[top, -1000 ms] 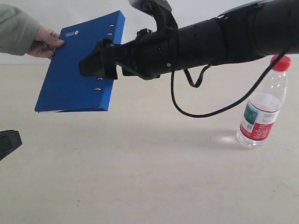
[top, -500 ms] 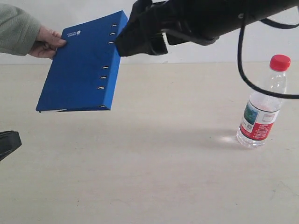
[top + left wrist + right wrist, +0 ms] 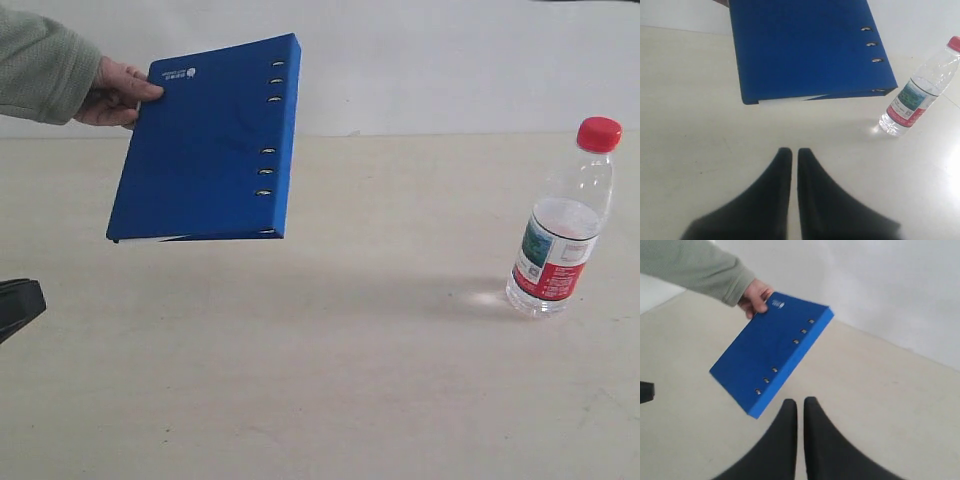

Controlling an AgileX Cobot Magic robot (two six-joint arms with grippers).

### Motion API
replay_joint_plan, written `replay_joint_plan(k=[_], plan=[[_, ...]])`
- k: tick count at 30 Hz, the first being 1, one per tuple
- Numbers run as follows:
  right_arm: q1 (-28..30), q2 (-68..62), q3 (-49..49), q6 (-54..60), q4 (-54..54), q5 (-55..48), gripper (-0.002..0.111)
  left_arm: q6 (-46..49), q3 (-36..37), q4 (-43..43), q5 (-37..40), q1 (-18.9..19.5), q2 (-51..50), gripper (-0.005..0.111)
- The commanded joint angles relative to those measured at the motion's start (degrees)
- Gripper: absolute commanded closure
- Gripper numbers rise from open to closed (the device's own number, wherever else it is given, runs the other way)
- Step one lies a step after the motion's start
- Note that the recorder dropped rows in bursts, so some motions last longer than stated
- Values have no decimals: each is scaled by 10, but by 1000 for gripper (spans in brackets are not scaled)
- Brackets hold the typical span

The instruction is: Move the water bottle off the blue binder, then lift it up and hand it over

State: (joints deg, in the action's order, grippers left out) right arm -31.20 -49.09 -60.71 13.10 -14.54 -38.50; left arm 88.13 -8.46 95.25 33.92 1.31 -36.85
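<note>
A person's hand (image 3: 118, 95) holds the blue binder (image 3: 205, 145) in the air above the left of the table; the binder (image 3: 805, 47) also fills the upper middle of the left wrist view and shows tilted (image 3: 772, 352) in the right wrist view. The water bottle (image 3: 562, 225) with its red cap stands upright on the table at the right, apart from the binder, and the bottle (image 3: 917, 90) shows beside the binder's corner. My left gripper (image 3: 791, 152) is shut and empty, over the table; a bit of it (image 3: 15, 305) shows at the left edge. My right gripper (image 3: 799, 402) is shut and empty, raised above the table.
The beige table (image 3: 330, 380) runs to a white wall (image 3: 450, 60) behind. The person's green sleeve (image 3: 40, 65) reaches in from the upper left.
My right arm has left the exterior view, rising away from the binder, and its gripper has shut. The hand has moved the binder a little to the right. The bottle has not moved.
</note>
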Motion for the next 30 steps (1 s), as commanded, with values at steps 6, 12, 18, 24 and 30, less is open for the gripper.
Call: replay_joint_plan(k=[6, 12, 18, 24, 30], plan=[[0, 221, 165, -233, 250, 97, 109, 31, 3, 47, 2, 1, 4, 102], [0, 344, 248, -299, 302, 99, 109, 53, 3, 47, 2, 1, 4, 102], [0, 478, 337, -329, 303, 138, 109, 66, 3, 47, 2, 1, 4, 102], [4, 491, 386, -336, 303, 183, 109, 66, 3, 47, 5, 1, 15, 102], [4, 491, 411, -336, 298, 187, 109, 60, 3, 47, 11, 1, 21, 102]])
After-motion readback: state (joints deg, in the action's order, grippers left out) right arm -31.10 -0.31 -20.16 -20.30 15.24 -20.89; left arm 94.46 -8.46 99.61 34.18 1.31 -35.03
